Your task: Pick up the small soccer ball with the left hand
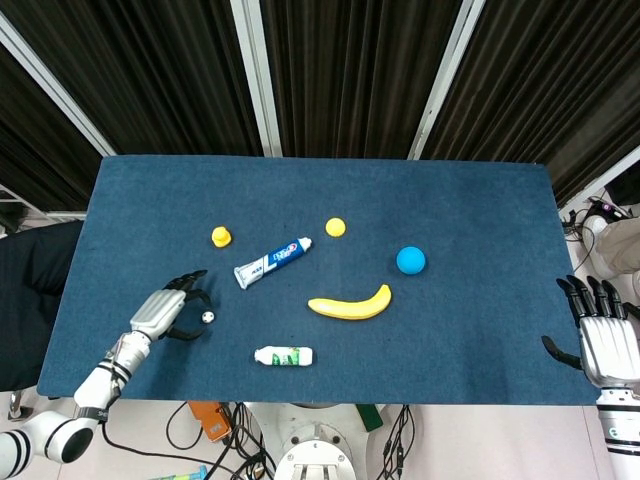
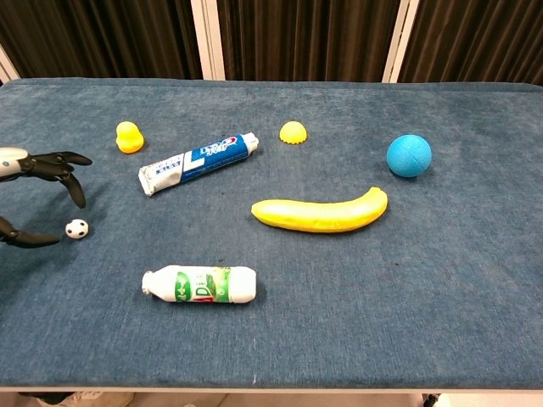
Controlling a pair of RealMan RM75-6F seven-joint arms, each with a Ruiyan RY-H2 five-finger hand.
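The small soccer ball [image 1: 207,317] [image 2: 76,228] lies on the blue table, white with black patches. My left hand [image 1: 168,308] [image 2: 34,191] hovers just to its left, open, with its dark fingers [image 2: 71,180] arched above the ball and the thumb below it; nothing is held, and the ball lies at the mouth of the gap between fingers and thumb. My right hand [image 1: 603,338] hovers open at the table's right edge, far from the ball, seen only in the head view.
A toothpaste tube [image 1: 272,261], a yellow duck [image 1: 221,236], a yellow half-dome [image 1: 335,227], a banana [image 1: 349,304], a blue ball [image 1: 410,260] and a small white bottle [image 1: 284,355] lie on the blue table [image 1: 470,210]. The tube is closest to the soccer ball.
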